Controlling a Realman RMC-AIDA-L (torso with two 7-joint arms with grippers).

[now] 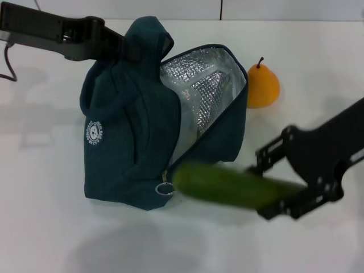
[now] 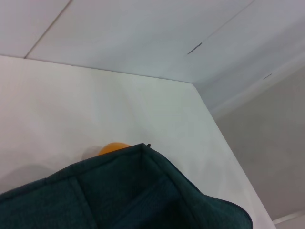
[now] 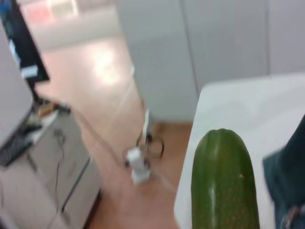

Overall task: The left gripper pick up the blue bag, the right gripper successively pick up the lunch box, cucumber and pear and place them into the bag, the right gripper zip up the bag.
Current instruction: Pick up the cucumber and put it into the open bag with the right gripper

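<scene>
The blue bag (image 1: 128, 142) stands at the middle of the white table (image 1: 51, 227), its top open and its silver foil lining (image 1: 199, 96) showing. My left gripper (image 1: 126, 50) reaches in from the far left and is shut on the bag's raised handle. Just in front of the bag's open side hangs the dark green cucumber (image 1: 230, 185), held lengthwise above the table with my right gripper (image 1: 276, 189) shut on its right end. The right wrist view has the cucumber (image 3: 224, 183) close up. The orange-yellow pear (image 1: 263, 85) sits behind the bag on the right. The lunch box is out of view.
A ring zip pull (image 1: 165, 189) hangs at the bag's front corner, close to the cucumber's left tip. In the left wrist view the bag's fabric (image 2: 143, 195) fills the near part, with a sliver of the pear (image 2: 113, 148) past it. The table's edge (image 3: 188, 191) drops to a floor with cables.
</scene>
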